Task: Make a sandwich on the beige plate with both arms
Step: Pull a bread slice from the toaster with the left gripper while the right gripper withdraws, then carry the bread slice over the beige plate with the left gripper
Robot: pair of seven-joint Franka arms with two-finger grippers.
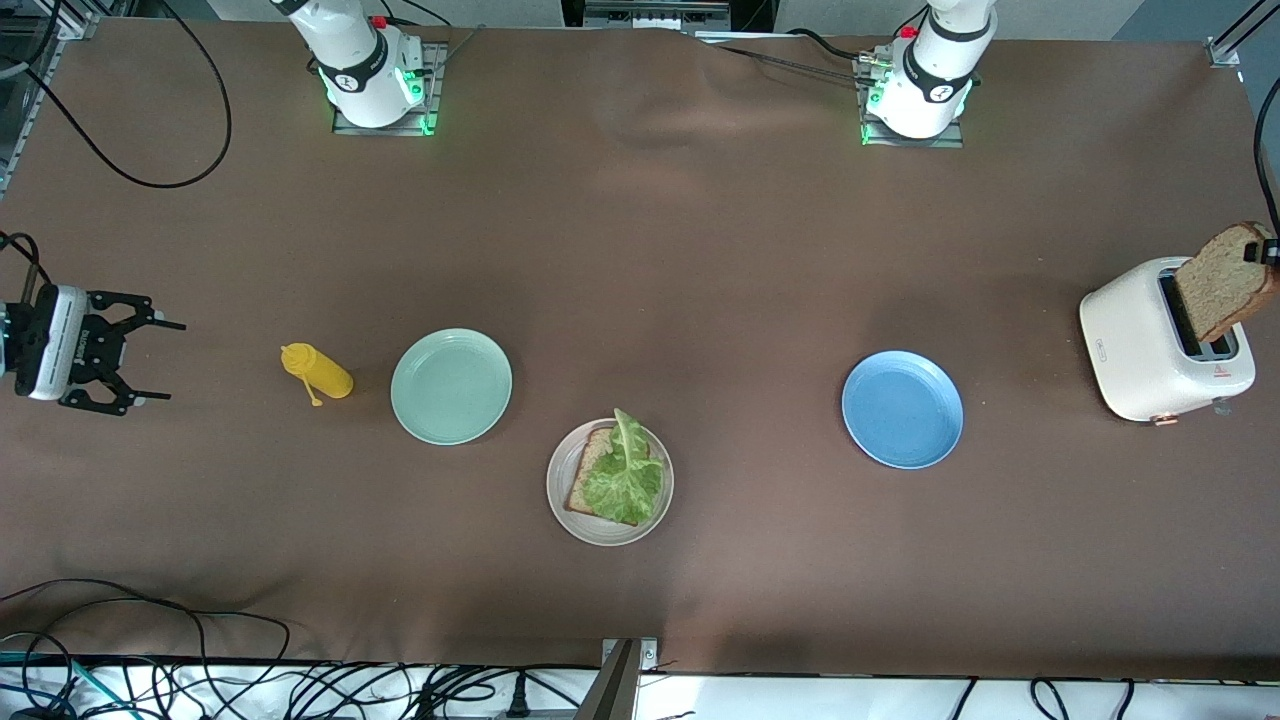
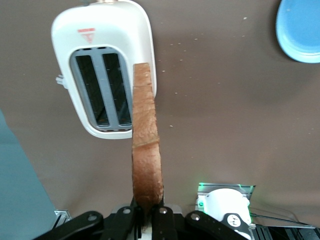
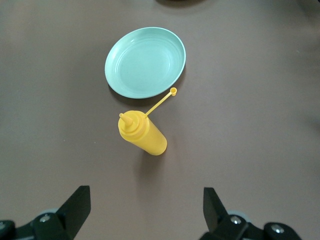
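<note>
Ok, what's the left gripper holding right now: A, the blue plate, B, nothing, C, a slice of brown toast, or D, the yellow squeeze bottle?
C: the left gripper is shut on a brown toast slice, lifted over the white toaster.

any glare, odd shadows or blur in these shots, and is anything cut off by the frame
Front view: even light, green glow at both arm bases, soft shadows beside the blue plate and mint-green plate; the left gripper holding the toast slice is cut off at the edge. Left wrist view: the toast is sharp, no glare on the toaster. Right wrist view: the yellow bottle casts a faint shadow.
</note>
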